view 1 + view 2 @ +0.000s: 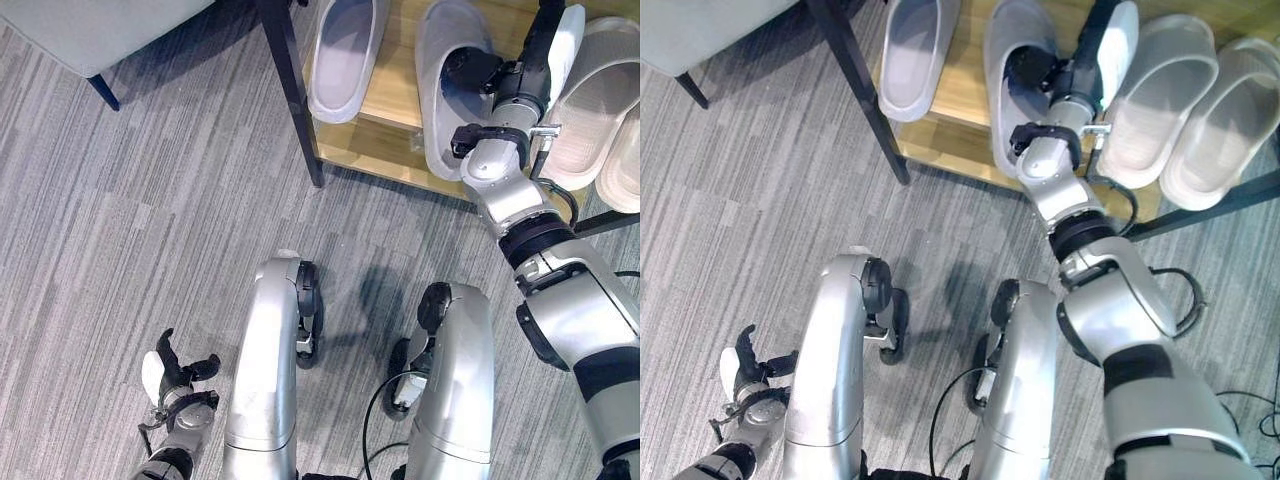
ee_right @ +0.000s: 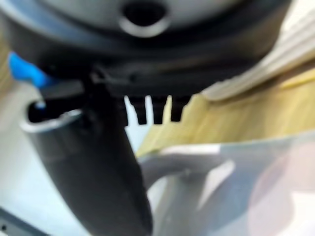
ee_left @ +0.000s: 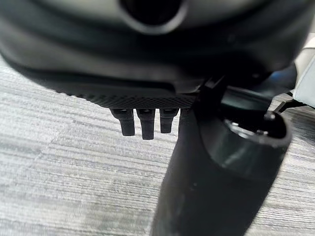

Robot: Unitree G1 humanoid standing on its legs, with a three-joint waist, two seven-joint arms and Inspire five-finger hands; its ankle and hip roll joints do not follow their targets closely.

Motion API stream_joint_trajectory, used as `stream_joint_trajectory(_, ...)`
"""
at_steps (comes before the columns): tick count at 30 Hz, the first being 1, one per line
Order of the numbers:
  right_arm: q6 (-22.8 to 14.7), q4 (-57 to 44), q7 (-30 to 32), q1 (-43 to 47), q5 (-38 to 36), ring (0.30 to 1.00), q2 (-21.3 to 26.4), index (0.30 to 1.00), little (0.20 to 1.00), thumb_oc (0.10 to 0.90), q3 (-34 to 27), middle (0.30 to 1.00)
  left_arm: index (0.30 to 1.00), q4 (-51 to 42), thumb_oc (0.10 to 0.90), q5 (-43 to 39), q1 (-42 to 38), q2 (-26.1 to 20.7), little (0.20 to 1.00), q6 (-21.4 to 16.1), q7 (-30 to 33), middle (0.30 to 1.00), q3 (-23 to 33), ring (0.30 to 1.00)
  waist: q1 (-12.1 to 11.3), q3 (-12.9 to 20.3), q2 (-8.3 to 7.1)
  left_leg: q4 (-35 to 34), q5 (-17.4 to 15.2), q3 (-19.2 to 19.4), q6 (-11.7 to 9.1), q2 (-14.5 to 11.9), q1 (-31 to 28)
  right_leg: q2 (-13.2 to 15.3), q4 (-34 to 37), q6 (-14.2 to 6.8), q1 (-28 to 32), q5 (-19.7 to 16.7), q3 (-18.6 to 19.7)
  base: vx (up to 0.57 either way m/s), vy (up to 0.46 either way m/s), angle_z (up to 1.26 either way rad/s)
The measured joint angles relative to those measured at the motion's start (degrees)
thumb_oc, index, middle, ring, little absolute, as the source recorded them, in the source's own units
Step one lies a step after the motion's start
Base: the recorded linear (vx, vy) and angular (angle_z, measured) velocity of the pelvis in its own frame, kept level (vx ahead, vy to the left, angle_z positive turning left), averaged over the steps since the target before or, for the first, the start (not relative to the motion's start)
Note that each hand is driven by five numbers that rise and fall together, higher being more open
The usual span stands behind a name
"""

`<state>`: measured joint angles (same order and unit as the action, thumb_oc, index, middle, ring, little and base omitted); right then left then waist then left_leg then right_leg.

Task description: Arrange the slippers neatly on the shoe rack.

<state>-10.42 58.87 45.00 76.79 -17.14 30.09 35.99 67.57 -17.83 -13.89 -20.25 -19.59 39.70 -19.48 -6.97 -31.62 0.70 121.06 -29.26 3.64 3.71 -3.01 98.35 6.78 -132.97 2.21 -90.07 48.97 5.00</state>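
The right hand (image 1: pixel 545 40) is up on the wooden shoe rack (image 1: pixel 395 95), reaching in between the grey slipper (image 1: pixel 445 85) at mid-shelf and the beige pair to its right. Its thumb lies across the grey slipper's strap opening while the fingers run along the slipper's right edge; whether they actually pinch it I cannot tell, the wrist view showing just short fingertips over pale slipper and wood. A second grey slipper (image 1: pixel 345 55) sits further left, well apart from its mate, near the dark rack leg (image 1: pixel 292 90). The two beige slippers (image 1: pixel 600 105) lie touching at the right end.

To do this step well, I'd say the hand should nudge the grey slipper square to the shelf edge, toe pointing the same way as its partner, and close that gap without bumping the beige pair.

The left hand (image 1: pixel 172 385) hangs low over the carpet (image 1: pixel 120 220), fingers loosely spread, holding nothing.

No brand, label or writing is readable anywhere.
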Motion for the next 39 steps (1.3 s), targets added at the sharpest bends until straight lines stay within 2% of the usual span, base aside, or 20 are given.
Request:
stream_joint_trajectory(3,1.6,4.2,-0.6,2.3,1.4,0.9,-0.9,0.9,0.9,0.8,3.7,0.9,0.9,1.9,0.8,0.0,0.0,0.0,0.9,0.2,-0.7,0.9,0.0,0.9,0.1,0.0,-0.04,0.2,-0.1,0.0,-0.1,-0.1,0.0,-0.3,-0.1,0.0,-0.1,0.0,0.1,0.0,0.002,-0.04)
stream_joint_trajectory(7,3.4,11.0,-4.7,6.3,3.4,0.9,-1.8,0.9,0.9,0.8,8.6,0.9,0.9,3.9,0.8,0.0,0.1,0.0,0.9,1.3,-3.2,0.9,-0.1,0.9,0.1,0.1,-0.12,0.7,-0.3,0.0,-0.1,-0.2,0.3,-0.4,-0.6,0.0,-0.5,0.0,0.2,0.0,0.0,0.0)
stream_joint_trajectory(15,3.9,12.1,-7.4,8.0,4.7,0.9,-1.6,0.9,0.9,0.8,9.1,0.9,0.9,4.6,0.8,0.0,0.4,0.0,0.9,2.5,-6.5,0.9,-0.1,0.9,0.1,0.1,-0.24,0.9,-0.3,0.0,-0.1,-0.2,0.5,-0.5,-0.9,0.0,-0.7,0.0,0.3,0.0,0.0,0.0)
stream_joint_trajectory(22,4.6,11.4,-7.6,8.1,7.9,0.9,-0.1,0.9,0.9,0.8,9.7,0.9,0.9,6.2,0.8,0.0,0.7,0.0,0.9,2.6,-7.8,0.9,-0.2,0.9,0.0,0.1,-0.24,1.1,-0.3,0.0,-0.1,-0.2,0.6,-0.5,-1.0,0.0,-0.8,0.0,0.3,0.0,0.0,0.0)
stream_joint_trajectory(29,3.5,3.1,-9.9,8.2,5.5,0.9,3.2,0.9,0.9,0.8,9.6,0.9,0.9,6.6,0.8,1.0,2.0,0.0,0.9,2.6,-9.1,0.9,-0.2,0.9,0.4,0.1,-0.24,1.1,-0.4,0.0,-0.2,-0.3,0.9,-0.6,-1.1,0.0,-1.2,0.0,0.3,0.0,0.0,0.0)
stream_joint_trajectory(36,3.2,3.1,-12.2,8.3,4.6,0.9,3.2,0.9,0.9,0.8,9.6,0.9,0.9,7.5,0.8,1.1,2.3,0.0,0.9,2.5,-11.5,0.9,-0.1,0.9,0.7,0.1,-0.24,1.7,-0.6,0.0,0.0,-0.6,0.9,-0.8,-1.4,0.0,-1.2,0.0,0.3,0.0,-0.001,-0.01)
stream_joint_trajectory(39,3.3,-1.7,-13.3,6.8,4.3,0.9,3.7,0.9,0.9,0.8,9.8,0.9,0.9,8.9,0.8,-0.2,1.3,0.9,0.9,4.6,-12.1,0.9,-0.3,0.9,1.7,0.1,-0.33,1.9,-0.8,0.1,0.1,-1.0,0.9,-0.9,-1.5,-0.1,-1.3,0.0,0.5,0.0,-0.001,-0.01)
